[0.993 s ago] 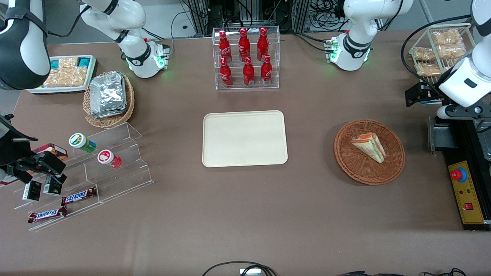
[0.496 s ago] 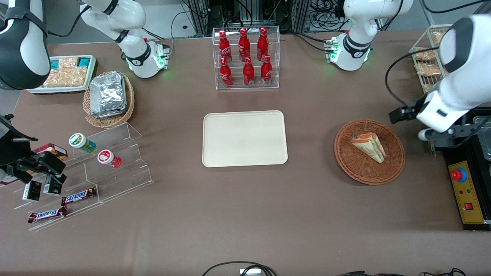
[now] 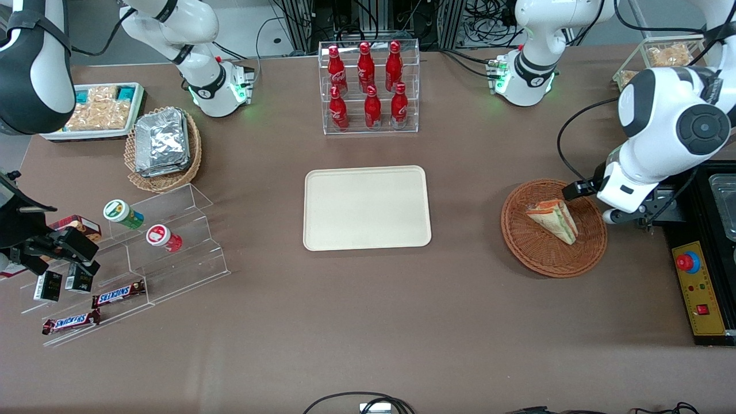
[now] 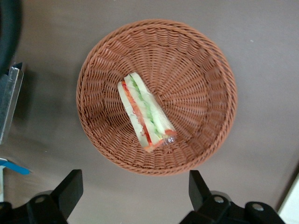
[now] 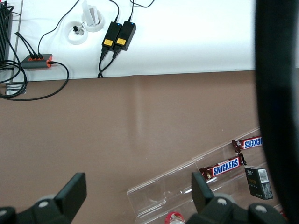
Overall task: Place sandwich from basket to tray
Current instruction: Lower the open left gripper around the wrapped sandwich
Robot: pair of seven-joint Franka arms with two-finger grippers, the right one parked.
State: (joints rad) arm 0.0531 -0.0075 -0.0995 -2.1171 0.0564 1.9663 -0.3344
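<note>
The sandwich (image 3: 554,219) is a triangular white-bread wedge with red, green and orange layers. It lies in the round reddish-brown wicker basket (image 3: 520,230). The cream-beige tray (image 3: 367,207) lies flat at the table's middle with nothing on it. My left gripper (image 3: 620,208) hovers above the basket's rim at the working arm's end. In the left wrist view the gripper (image 4: 133,186) is open wide and holds nothing, with bare table between its fingers. That view also shows the sandwich (image 4: 146,112) in the basket (image 4: 205,74).
A clear rack of red bottles (image 3: 368,86) stands farther from the front camera than the tray. A yellow control box with a red button (image 3: 688,262) sits near the basket at the working arm's end. A tan basket of foil packets (image 3: 162,144) and an acrylic snack stand (image 3: 132,253) lie toward the parked arm's end.
My left arm has come down by the basket and now hangs over its rim. The sandwich, basket and tray have not moved.
</note>
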